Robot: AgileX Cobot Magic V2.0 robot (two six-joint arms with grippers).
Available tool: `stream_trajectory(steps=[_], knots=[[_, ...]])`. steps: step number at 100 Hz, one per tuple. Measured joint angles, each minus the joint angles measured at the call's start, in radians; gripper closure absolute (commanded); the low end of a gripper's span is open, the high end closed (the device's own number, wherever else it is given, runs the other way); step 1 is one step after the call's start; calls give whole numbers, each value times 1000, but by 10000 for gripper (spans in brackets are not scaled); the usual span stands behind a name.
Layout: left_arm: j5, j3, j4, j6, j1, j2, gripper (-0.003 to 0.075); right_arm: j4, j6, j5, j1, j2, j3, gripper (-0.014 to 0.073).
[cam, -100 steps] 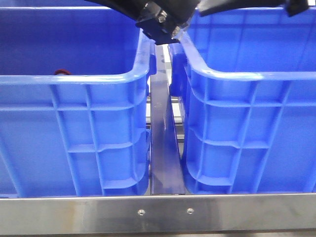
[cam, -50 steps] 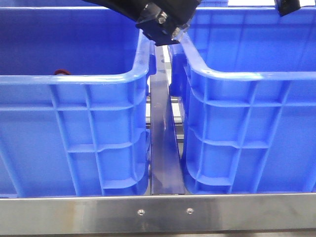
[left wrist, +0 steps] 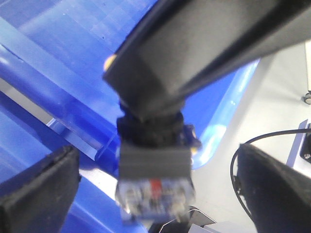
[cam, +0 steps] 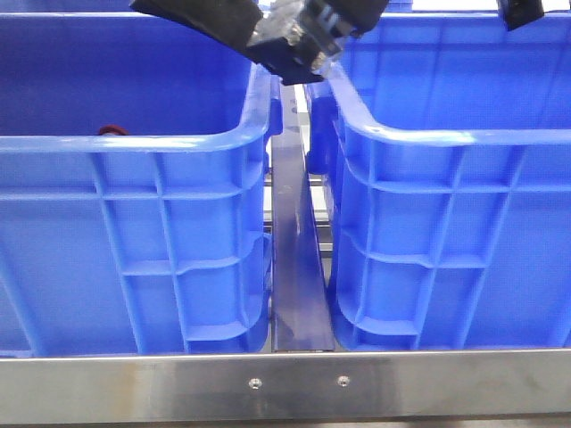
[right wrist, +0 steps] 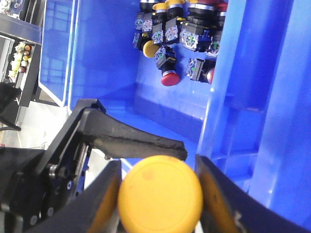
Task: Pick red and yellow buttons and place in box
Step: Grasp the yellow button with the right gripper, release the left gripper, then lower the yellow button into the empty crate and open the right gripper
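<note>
Two deep blue boxes of shiny plastic side by side, the left box and the right box, both with ribbed walls and a thick round rim. Between them a thin strip of shiny metal, and in front a flat grey metal bar with two small screws. High up over the gap between the two rims, the yellow button. Pinched tight by the right gripper, one finger on each side of the smooth, round cap. Under the cap a dark square body and a clear plastic block with a bit of red inside, a little blurry. Spread wide around that block without touching it, the left gripper, with rough black pads. Down in a corner of one blue box, seen from the right wrist, a heap of more buttons, some with yellow caps, some with red caps. Cannot tell which box that is. Just behind the near wall of the left box, a small dark red thing.
</note>
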Motion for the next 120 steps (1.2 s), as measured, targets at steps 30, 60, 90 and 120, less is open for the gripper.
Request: stream_trajectory(steps=[30,60,90,120], knots=[[0,0,-2,0,0,0,100,-9,-191,-8,-231,-19,0,410],[0,0,-14,0,0,0,100,-9,-631,-274,-291,-14,0,410],[0,0,-18,0,0,0,100,19,-790,-543,-266,117,0,410],[0,0,-18,0,0,0,100,50,-877,-678,-190,298,-56,410]])
